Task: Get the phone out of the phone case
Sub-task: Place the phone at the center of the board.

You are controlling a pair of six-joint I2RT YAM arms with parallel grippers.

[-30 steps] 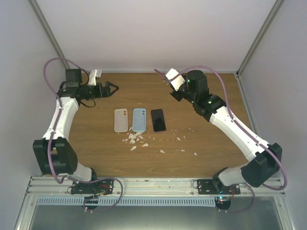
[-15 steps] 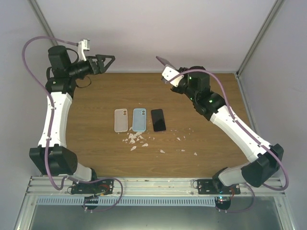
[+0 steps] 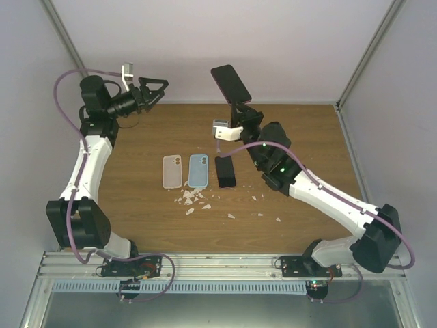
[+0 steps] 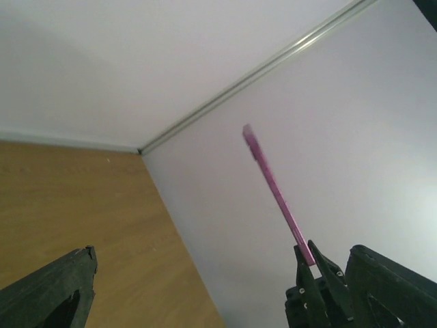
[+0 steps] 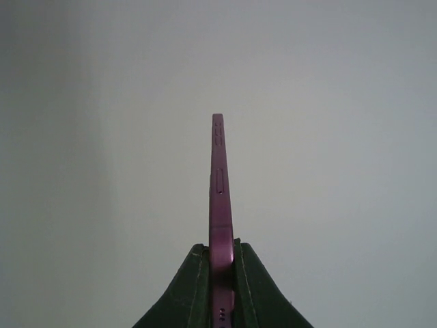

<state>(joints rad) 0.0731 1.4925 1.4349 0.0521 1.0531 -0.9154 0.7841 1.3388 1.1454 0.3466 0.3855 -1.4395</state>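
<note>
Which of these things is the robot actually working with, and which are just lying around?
In the job: purple-edged phone, pinched in the right fingers; left fingers, open and empty.
Lying about: pale case, blue case, black phone, white scraps, all on the table.

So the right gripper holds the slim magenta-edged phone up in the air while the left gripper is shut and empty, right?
Not quite: the left gripper is open, jaws spread wide, and empty, as the top external view shows. The right gripper does hold the slim magenta-edged phone up in the air.
</note>
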